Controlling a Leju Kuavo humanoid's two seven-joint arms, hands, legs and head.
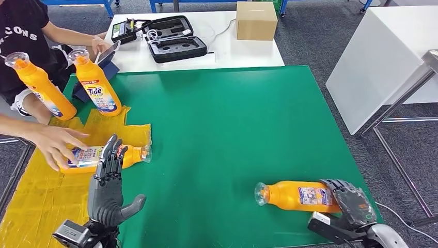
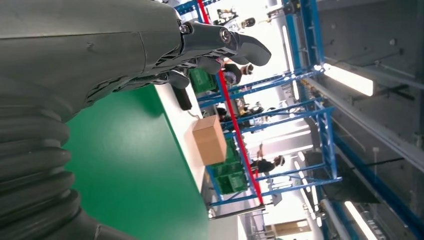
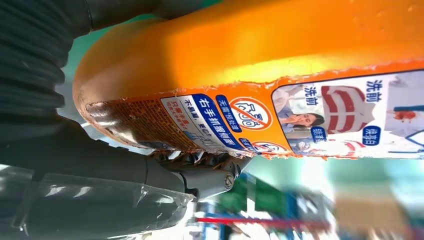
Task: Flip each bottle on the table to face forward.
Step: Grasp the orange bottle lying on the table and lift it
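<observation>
An orange detergent bottle (image 1: 297, 196) lies on its side at the front right of the green mat (image 1: 232, 129), cap pointing left. My right hand (image 1: 351, 202) grips its base end; the bottle (image 3: 260, 75) and its back label press against the fingers (image 3: 200, 167) in the right wrist view. My left hand (image 1: 109, 183) is raised and open over the yellow cloth (image 1: 46, 191), just in front of a second lying bottle (image 1: 106, 156). A person's hand (image 1: 54, 143) rests on that bottle. Two more bottles stand upright at the back left (image 1: 95, 82), (image 1: 40, 87).
A white table (image 1: 206, 57) behind the mat carries a cardboard box (image 1: 256, 20), an open black case (image 1: 173, 39) and a device. A white cabinet (image 1: 382, 62) and a metal frame stand at the right. A person sits at the left edge.
</observation>
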